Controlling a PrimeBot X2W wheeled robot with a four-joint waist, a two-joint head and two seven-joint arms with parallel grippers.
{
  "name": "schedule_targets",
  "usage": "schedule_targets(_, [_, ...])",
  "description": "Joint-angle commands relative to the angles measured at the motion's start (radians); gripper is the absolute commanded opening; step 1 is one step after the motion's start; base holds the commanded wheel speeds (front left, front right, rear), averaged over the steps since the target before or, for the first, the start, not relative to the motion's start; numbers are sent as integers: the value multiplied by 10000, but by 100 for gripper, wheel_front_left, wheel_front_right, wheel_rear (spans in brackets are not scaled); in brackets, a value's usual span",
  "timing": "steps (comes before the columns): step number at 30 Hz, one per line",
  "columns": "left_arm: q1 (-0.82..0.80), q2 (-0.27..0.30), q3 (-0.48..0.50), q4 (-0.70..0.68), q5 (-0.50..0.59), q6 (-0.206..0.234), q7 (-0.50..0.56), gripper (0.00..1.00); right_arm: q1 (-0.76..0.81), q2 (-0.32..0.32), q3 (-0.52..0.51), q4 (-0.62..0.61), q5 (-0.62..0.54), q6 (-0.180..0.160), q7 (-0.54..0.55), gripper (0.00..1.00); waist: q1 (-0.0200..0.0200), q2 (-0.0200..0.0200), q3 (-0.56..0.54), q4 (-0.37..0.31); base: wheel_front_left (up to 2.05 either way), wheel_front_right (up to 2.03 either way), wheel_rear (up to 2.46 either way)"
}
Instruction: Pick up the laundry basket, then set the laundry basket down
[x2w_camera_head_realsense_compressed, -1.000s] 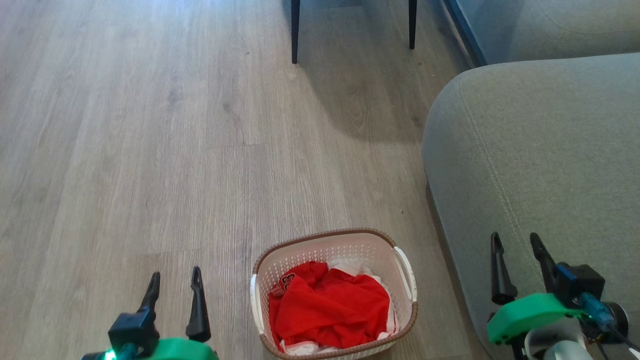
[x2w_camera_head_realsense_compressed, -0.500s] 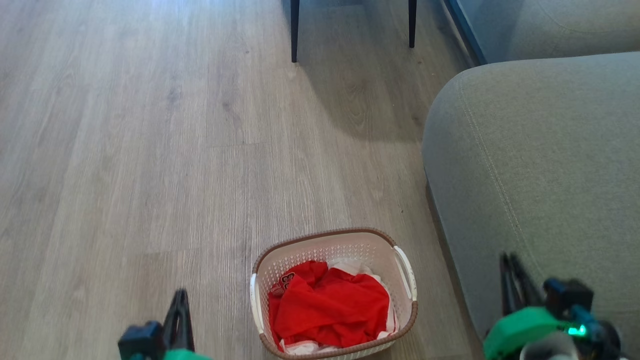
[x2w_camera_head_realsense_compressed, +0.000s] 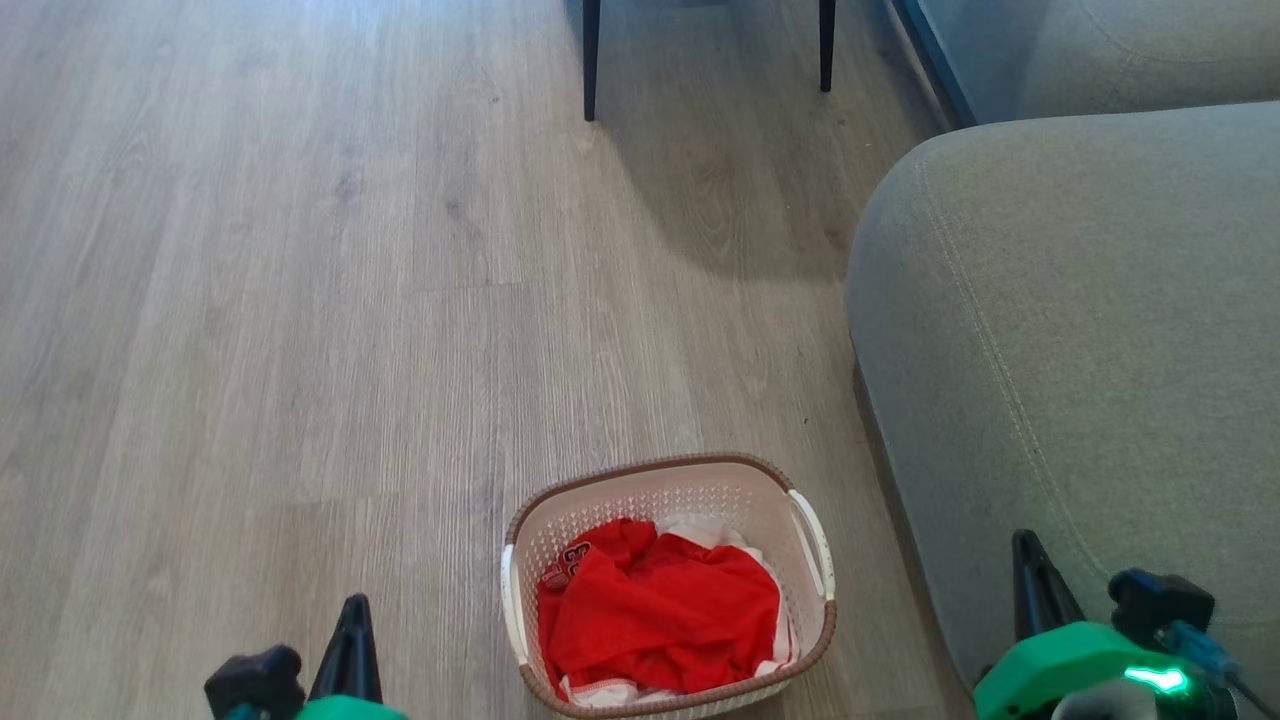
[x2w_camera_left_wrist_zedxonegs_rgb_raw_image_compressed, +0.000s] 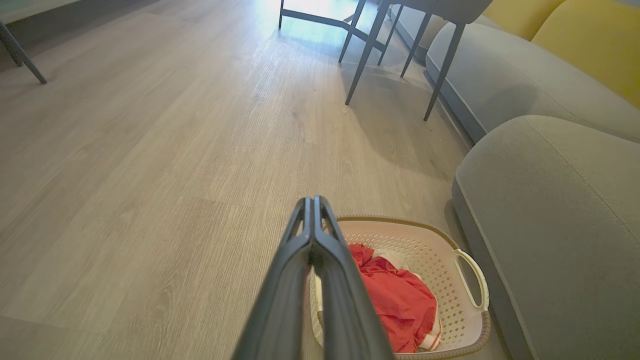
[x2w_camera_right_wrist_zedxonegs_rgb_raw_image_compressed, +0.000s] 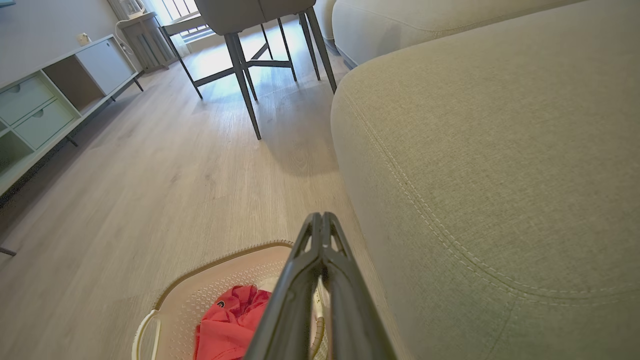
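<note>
From apart to pressed together and empty: left claw (x2w_camera_head_realsense_compressed: 352, 602) at 7 o'clock, right claw (x2w_camera_head_realsense_compressed: 1022, 540) at 4; laundry basket (x2w_camera_head_realsense_compressed: 655, 464) at 6 sits ungrasped

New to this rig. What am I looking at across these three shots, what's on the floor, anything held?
A wheeled robot with two arms. One picture looks down from its head; the other two each look along one wrist's fingers. The left gripper and right gripper are both shut and hold nothing. On the wood floor stands the laundry basket with red and white clothes inside, beside a grey sofa. Dark chair legs stand farther off.
</note>
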Motion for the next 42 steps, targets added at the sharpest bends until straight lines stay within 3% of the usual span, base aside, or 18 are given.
schedule_targets(1, [-455,11,260,-248,-337,-123,83,0,-456,-89,-79,-330,375,-3,64,0,0,0,7,4,0,0,0])
schedule_targets(42, [-1442,-103,1293,145,-4815,-1197,1140,0,-938,-208,-413,-394,5107,-11,1153,0,0,0,152,76,0,0,0])
